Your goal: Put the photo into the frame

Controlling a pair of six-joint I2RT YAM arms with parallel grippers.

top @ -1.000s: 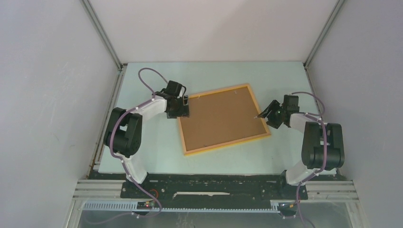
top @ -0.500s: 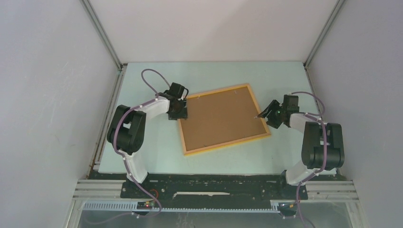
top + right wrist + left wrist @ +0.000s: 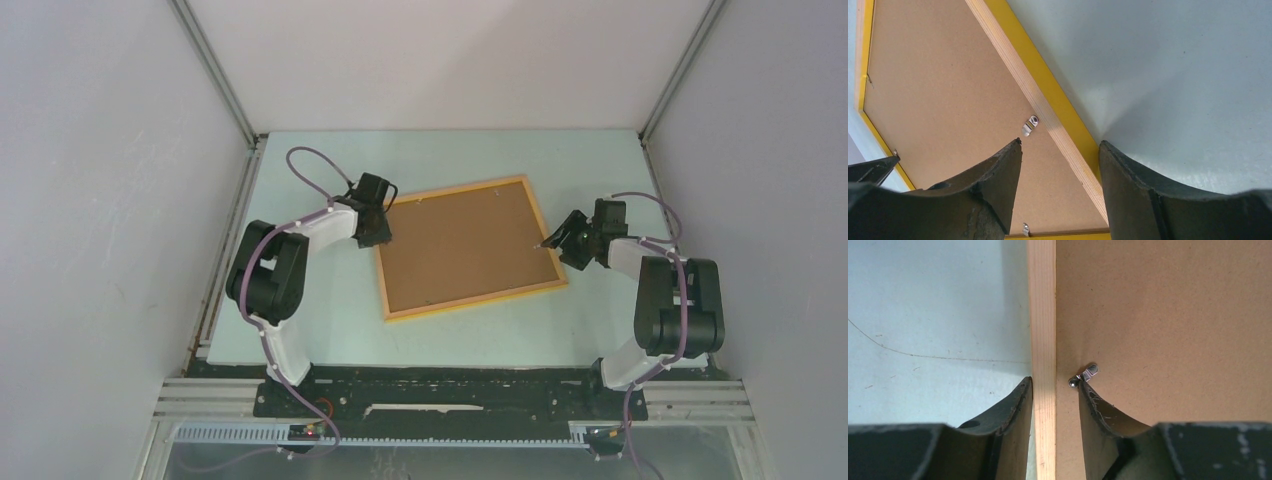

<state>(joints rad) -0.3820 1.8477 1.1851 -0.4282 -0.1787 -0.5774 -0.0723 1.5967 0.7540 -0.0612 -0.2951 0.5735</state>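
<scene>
The frame (image 3: 470,298) lies face down on the table, its orange-yellow rails around a brown fibreboard backing sheet (image 3: 462,247). The photo is hidden. My left gripper (image 3: 383,228) is at the frame's left rail. In the left wrist view it (image 3: 1054,385) is open, with the jaws straddling the rail (image 3: 1042,315) and the right finger beside a metal clip (image 3: 1087,375). My right gripper (image 3: 552,240) is at the right rail. In the right wrist view it (image 3: 1060,145) is open over the rail (image 3: 1048,105), near another clip (image 3: 1030,125).
The pale green table (image 3: 450,155) is walled in by grey panels on the left, back and right. The arm bases stand at the near edge. More clips sit along the backing's edges (image 3: 1025,229).
My left gripper has turned and shifted a little along the frame's left rail. The frame's near corners have moved slightly. The right arm has not moved.
</scene>
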